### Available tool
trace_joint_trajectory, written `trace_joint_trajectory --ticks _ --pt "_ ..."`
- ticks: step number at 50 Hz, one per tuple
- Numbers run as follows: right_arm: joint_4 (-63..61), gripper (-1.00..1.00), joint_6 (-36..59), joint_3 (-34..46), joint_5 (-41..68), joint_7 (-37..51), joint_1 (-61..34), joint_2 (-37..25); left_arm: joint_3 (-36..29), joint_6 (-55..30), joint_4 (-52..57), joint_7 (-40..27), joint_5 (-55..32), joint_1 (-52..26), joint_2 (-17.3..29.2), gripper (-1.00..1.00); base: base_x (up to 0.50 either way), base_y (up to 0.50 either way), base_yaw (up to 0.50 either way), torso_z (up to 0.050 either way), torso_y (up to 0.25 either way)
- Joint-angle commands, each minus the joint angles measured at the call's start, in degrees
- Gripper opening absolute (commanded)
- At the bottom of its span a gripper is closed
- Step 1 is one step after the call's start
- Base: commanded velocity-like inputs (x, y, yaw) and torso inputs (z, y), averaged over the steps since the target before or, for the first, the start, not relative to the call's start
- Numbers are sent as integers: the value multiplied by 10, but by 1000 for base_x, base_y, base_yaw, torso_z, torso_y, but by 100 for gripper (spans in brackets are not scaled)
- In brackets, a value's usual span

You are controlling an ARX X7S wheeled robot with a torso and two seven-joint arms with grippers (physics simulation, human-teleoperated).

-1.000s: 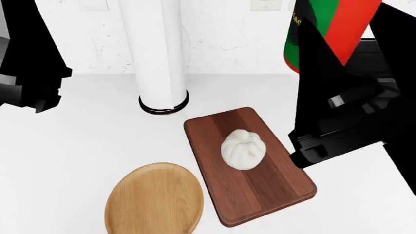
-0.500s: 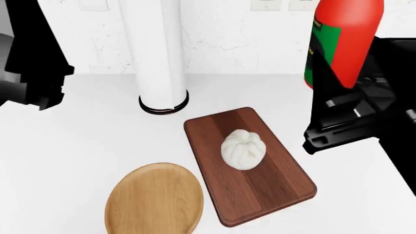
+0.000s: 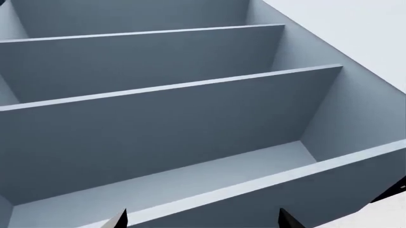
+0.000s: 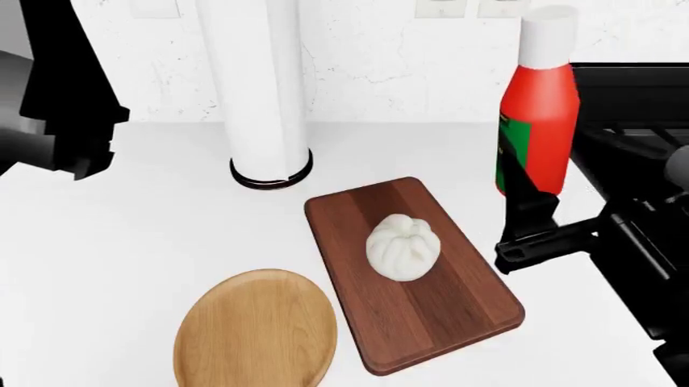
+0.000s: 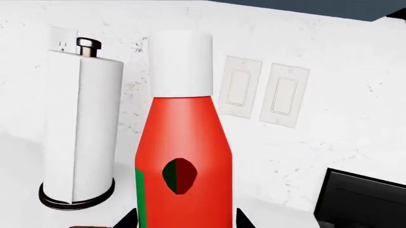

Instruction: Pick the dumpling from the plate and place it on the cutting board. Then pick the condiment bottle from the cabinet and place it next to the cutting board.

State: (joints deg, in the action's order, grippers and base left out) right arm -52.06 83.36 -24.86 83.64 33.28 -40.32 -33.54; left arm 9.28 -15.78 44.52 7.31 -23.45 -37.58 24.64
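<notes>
The white pleated dumpling (image 4: 402, 246) lies on the dark reddish cutting board (image 4: 453, 310). The round tan plate (image 4: 256, 332) in front of the board's left side holds nothing. The red condiment bottle (image 4: 536, 121) with white cap and green label is held upright in the air just right of the board's far end. My right gripper (image 4: 530, 211) is shut around its lower body; in the right wrist view the bottle (image 5: 184, 142) fills the space between the gripper's (image 5: 185, 219) fingertips. My left gripper (image 3: 201, 221) is open, facing bare grey cabinet shelves (image 3: 159, 90).
A tall white cylinder with a black base ring (image 4: 266, 97) stands behind the board against the white wall; it also shows in the right wrist view (image 5: 79, 137). Wall switches (image 5: 263, 92) are behind the bottle. My left arm (image 4: 60, 113) hangs at the far left.
The bottle has come down and rightward from high at the upper right, and turned from tilted to upright beside the board. My right arm dropped with it. The dumpling, board and plate have not moved.
</notes>
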Motion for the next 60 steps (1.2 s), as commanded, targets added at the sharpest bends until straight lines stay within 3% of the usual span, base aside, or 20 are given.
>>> trace_joint_trajectory --ticks 1,21,45,60 --pt "-20 -100 -62 -5 -156 -125 82 -2 -59 5 -35 -1 6 288 -8 100 0 9 7 0 0" --pt "66 -100 -208 78 -341 -226 194 4 -68 7 -38 -3 13 285 -3 100 -3 8 7 0 0" --pt "99 -100 -321 125 -434 -264 269 16 -69 17 -39 -6 15 292 1 100 -7 7 9 0 0" --pt "128 -100 -320 155 -452 -262 268 15 -69 17 -37 -8 12 291 4 100 -6 9 9 0 0"
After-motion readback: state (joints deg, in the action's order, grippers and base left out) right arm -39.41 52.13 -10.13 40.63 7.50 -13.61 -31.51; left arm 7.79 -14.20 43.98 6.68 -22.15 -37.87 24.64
